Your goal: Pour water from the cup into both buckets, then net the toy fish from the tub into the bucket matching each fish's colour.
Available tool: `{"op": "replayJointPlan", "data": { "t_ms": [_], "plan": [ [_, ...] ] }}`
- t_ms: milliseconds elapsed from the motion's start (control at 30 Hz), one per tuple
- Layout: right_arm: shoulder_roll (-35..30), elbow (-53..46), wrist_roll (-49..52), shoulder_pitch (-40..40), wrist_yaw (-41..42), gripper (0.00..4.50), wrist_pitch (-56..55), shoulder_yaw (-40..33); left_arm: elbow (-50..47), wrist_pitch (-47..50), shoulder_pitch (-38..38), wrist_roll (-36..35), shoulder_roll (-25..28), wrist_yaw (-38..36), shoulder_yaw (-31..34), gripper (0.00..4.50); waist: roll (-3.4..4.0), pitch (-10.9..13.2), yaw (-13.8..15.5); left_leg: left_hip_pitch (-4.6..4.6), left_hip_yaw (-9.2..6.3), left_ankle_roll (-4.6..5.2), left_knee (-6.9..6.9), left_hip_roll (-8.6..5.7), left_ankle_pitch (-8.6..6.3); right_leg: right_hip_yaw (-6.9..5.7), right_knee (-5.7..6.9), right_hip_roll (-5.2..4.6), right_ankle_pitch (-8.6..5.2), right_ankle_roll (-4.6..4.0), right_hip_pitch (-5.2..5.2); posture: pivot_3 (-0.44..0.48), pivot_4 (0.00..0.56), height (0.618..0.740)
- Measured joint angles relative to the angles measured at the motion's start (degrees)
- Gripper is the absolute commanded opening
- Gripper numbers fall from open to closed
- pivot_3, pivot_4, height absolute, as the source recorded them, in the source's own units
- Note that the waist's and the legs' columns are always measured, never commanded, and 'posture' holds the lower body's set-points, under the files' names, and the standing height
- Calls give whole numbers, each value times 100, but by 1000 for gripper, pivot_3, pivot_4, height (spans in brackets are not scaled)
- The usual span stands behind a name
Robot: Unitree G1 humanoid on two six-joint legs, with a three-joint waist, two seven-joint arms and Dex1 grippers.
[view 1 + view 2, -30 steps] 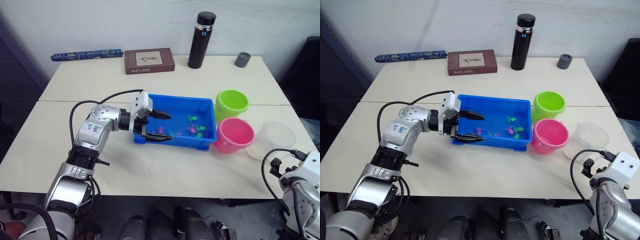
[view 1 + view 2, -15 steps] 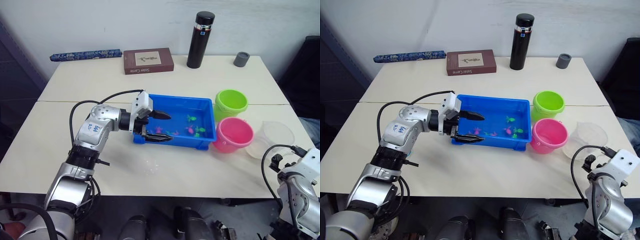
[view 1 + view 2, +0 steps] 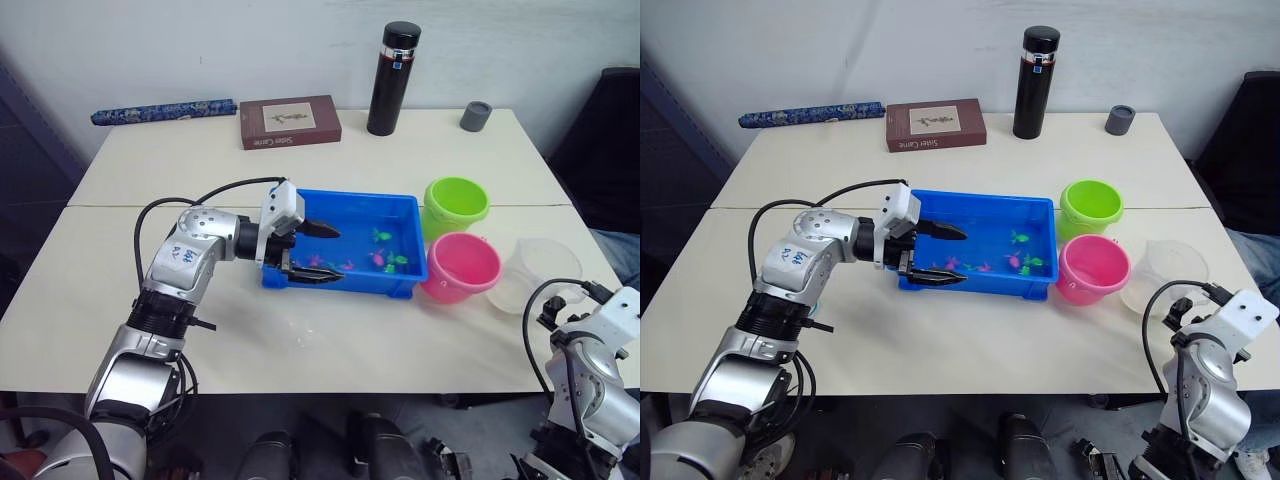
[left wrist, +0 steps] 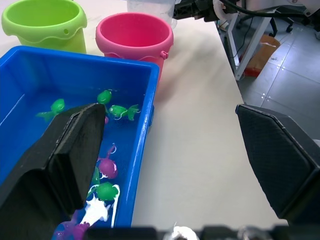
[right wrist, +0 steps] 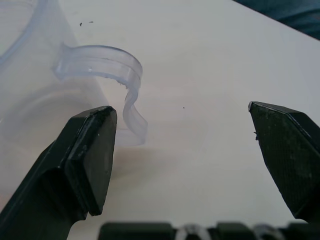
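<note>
1. My right gripper [image 5: 182, 150] is spread wide, empty, near the cup [image 3: 540, 272] at the table's right edge, its handle [image 5: 112, 80] just ahead.
2. I judge the grab comes first: centre both fingers around the handle, then close firmly.
3. My left gripper [image 3: 318, 254] is spread across the tub's [image 3: 405, 205] near-left rim; I keep it quiet.
4. Buckets [image 3: 461, 266] stand just left of the cup; lift level to avoid spilling.

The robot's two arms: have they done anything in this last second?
Hardly. The right gripper stays open, facing the cup by its handle without gripping it. The left gripper stays open, straddling the tub wall. Fish and buckets lie unchanged; the overall shift is the camera's.
</note>
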Motion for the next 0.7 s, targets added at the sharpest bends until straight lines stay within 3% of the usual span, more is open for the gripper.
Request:
{"op": "replayJointPlan", "data": {
  "t_ms": [700],
  "plan": [
    [-29,363,89,-18,122,4467,-953,331,-199,62,9,5,41,78,0,4500,1,0,-10,0,0,0,-1,0,0,1,0,-1,0,0,0,0,150,740]
  ]
}}
